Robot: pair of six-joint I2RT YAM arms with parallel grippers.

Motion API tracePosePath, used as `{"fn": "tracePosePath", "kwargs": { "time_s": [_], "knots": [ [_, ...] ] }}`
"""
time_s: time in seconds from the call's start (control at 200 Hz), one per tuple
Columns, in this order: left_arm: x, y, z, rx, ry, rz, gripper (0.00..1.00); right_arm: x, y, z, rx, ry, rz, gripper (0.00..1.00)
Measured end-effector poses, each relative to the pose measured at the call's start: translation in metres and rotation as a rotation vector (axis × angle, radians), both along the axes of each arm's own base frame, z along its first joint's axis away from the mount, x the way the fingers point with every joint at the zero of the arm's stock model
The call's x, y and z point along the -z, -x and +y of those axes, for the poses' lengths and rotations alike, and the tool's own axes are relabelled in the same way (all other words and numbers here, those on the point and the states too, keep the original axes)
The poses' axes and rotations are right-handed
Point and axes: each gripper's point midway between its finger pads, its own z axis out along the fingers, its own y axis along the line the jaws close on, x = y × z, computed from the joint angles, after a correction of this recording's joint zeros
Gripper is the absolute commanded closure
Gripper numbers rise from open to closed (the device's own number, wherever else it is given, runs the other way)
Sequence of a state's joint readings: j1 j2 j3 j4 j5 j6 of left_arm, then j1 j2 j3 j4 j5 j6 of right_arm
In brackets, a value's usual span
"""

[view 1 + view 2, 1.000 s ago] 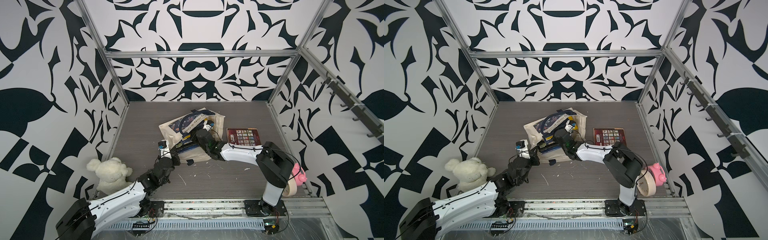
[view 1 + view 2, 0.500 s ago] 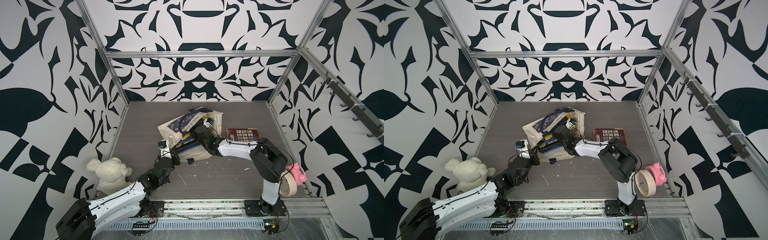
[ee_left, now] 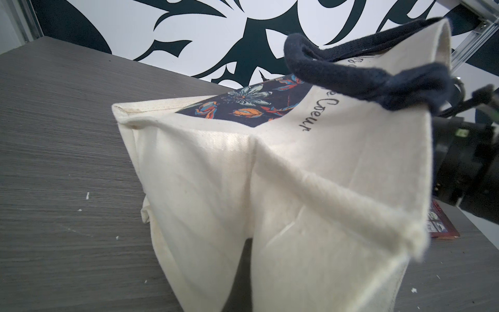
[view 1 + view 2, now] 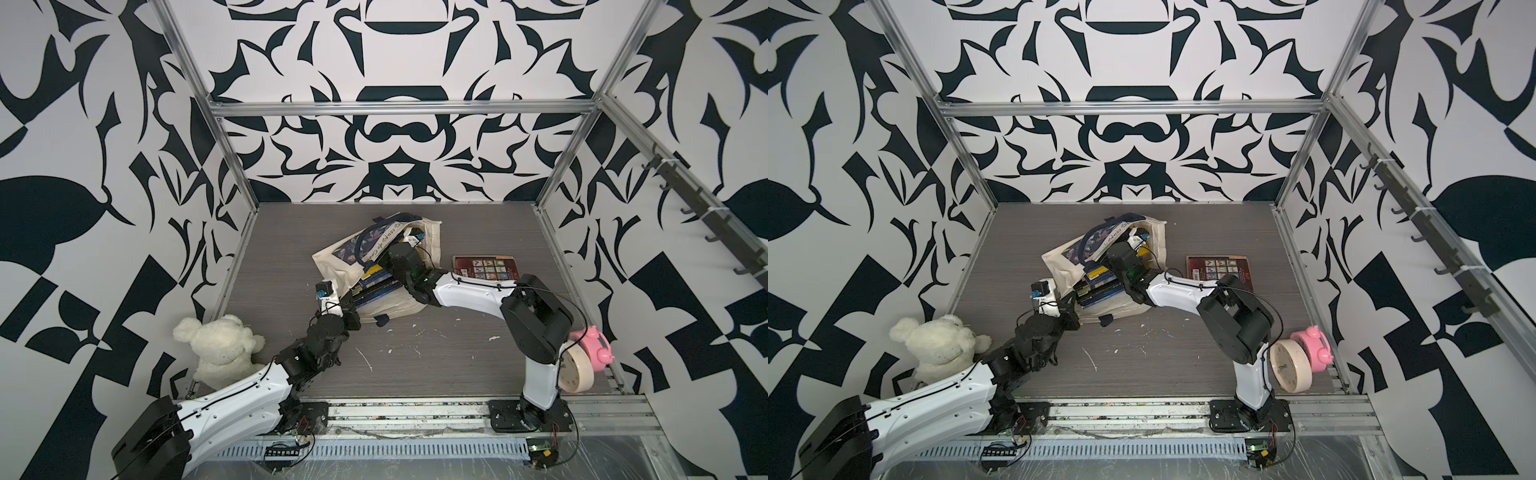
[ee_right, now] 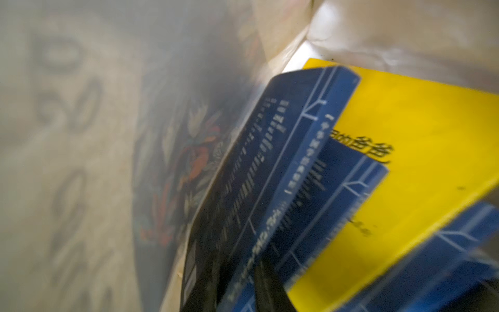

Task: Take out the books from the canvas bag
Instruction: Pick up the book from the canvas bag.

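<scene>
Currently the right gripper point(image 4: 385, 269) reaches inside the canvas bag point(image 4: 336, 266). Its finger spread cannot be told, since the wrist view is blurred. A dark wedge, probably one finger, sits between a blue book point(image 5: 297, 175) and the yellow book point(image 5: 418, 162). At the bag's mouth the left gripper point(image 4: 352, 308) is closed tight, apparently pinching the hem.

The books point(image 4: 376, 286) lie stacked inside, ends showing. One red book point(image 4: 485, 266) lies apart on the table point(image 4: 415, 365).

Judgement: the books are thin, stiff and glossy, so likely slippery. Pinch one by an exposed edge. The bag is soft and will drag.
</scene>
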State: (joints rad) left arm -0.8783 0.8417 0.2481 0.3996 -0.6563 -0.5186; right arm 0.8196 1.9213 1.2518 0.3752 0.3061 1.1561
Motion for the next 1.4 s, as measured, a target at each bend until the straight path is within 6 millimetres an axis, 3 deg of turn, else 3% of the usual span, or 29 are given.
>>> {"fn": "tracePosePath", "kwargs": {
  "time_s": [0.15,0.26,0.425,0.565,0.765,0.985,1.4],
  "knots": [
    [0.0,0.0,-0.001,0.003,0.001,0.001,1.0,0.013,-0.007,0.008,-0.007,-0.002,-0.016,0.65],
    [0.0,0.0,0.0,0.003,0.0,0.001,1.0,0.018,-0.01,0.012,-0.01,-0.012,-0.026,0.76],
    [0.0,0.0,0.0,0.002,0.0,0.001,1.0,0.002,-0.012,0.015,-0.009,-0.068,-0.059,1.0],
    [0.0,0.0,0.0,0.002,0.0,0.001,1.0,-0.002,-0.003,0.009,-0.024,-0.075,-0.063,1.0],
    [0.0,0.0,0.0,-0.003,0.004,0.003,1.0,-0.013,0.023,-0.005,-0.078,-0.07,-0.062,1.0],
    [0.0,0.0,0.0,-0.004,0.006,0.003,1.0,-0.041,0.061,-0.028,-0.16,-0.042,-0.092,1.0],
    [0.0,0.0,0.001,-0.008,0.004,0.003,1.0,-0.093,0.131,-0.101,-0.213,0.037,-0.224,1.0]
  ]
}}
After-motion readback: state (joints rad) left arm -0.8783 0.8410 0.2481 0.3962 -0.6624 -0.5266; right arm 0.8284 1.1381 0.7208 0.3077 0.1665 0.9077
